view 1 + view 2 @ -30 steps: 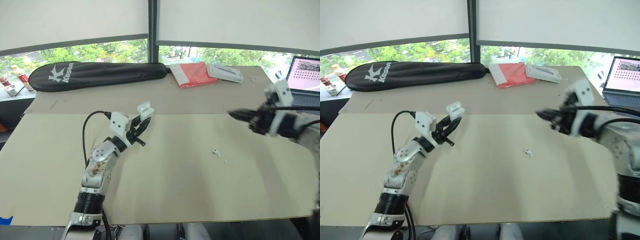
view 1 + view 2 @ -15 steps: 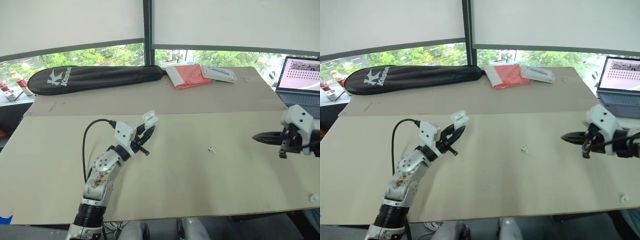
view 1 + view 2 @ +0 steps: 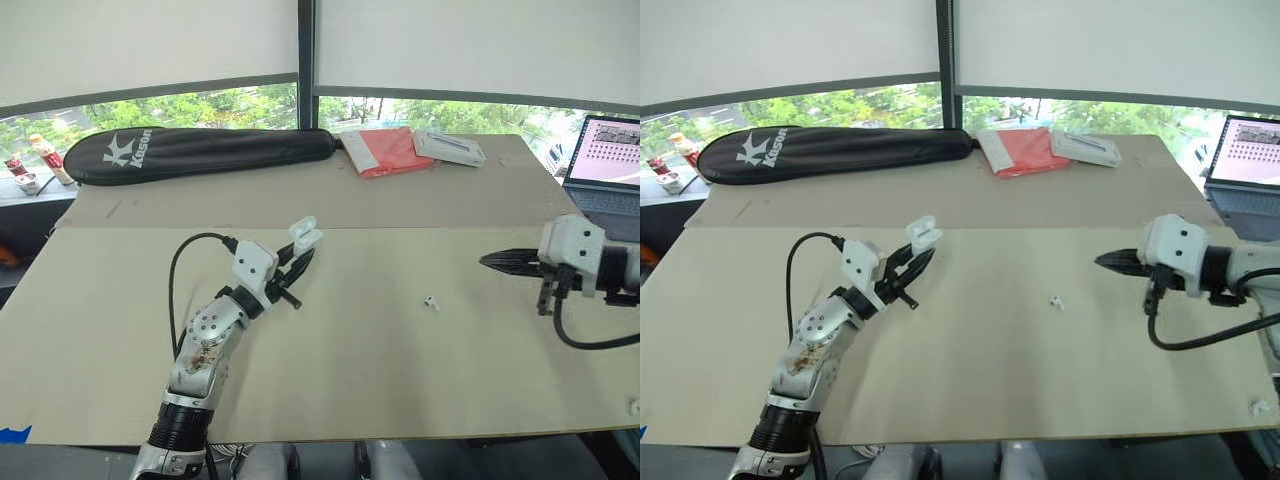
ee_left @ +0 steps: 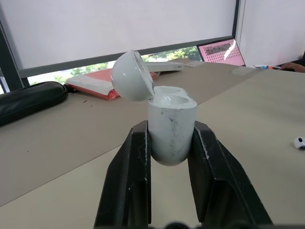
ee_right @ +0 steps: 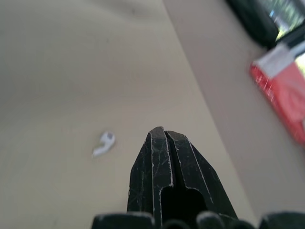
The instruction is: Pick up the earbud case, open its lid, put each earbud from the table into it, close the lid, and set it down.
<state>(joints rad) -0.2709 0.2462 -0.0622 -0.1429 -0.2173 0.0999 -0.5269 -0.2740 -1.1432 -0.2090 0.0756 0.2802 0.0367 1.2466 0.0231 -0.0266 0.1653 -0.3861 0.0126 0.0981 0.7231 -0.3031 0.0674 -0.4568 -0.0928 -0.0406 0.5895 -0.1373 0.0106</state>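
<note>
The white earbud case (image 4: pixel 171 138) stands upright between my left gripper's fingers, its lid (image 4: pixel 132 76) hinged open. My left gripper (image 3: pixel 300 252) is shut on the case, held above the table's left middle. One white earbud (image 3: pixel 431 302) lies on the table right of centre, also seen as earbud (image 5: pixel 104 143). My right gripper (image 3: pixel 485 261) hovers to the right of that earbud, pointing left, shut with nothing in it. A second small white piece (image 3: pixel 1260 407), too small to identify, lies near the front right table edge.
A black racket bag (image 3: pixel 190 150) lies along the far side of the table (image 3: pixel 350 380), with a red pouch (image 3: pixel 392 149) and a white box (image 3: pixel 450 146) beside it. A laptop (image 3: pixel 608 160) sits at the far right. Small bottles (image 3: pixel 45 155) stand far left.
My right gripper has swung down from a raised position and moved left, closer to the earbud. The left gripper keeps holding the open case. The camera shifted slightly.
</note>
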